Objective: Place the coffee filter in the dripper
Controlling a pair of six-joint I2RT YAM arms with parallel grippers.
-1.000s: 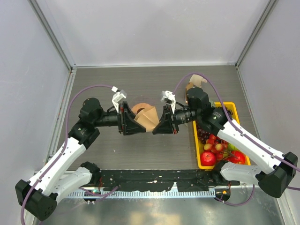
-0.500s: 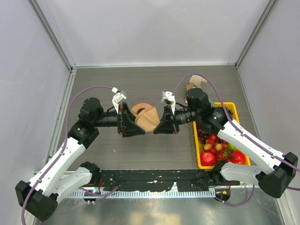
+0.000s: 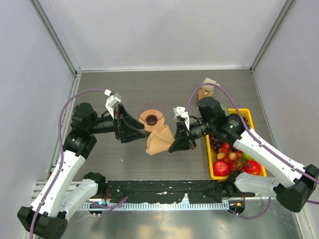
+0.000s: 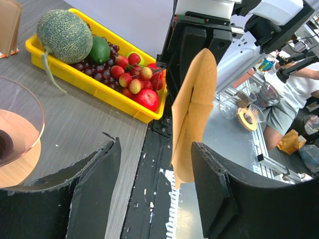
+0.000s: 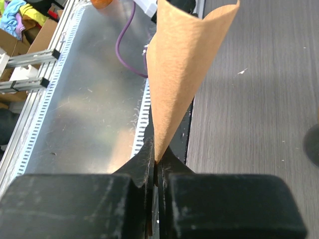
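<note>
Handover still under way: left hand [image 3: 135, 130] is starting to close, fingers spread. Right hand [image 3: 174, 145] alone pinches coffee filter [image 3: 159, 142] by its tip, cone opened, just beside the uncovered dripper [image 3: 151, 118]. Seating remains.

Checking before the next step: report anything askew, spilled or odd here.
Nothing spilled or damaged. One oddity: the coffee filter hangs sideways, pinched at its pointed tip by the right fingers, beside the dripper rather than over it.

One coffee filter [image 3: 159, 140], one dripper [image 3: 151, 118], one yellow fruit tray [image 3: 245, 112] and one melon [image 4: 65, 35].
</note>
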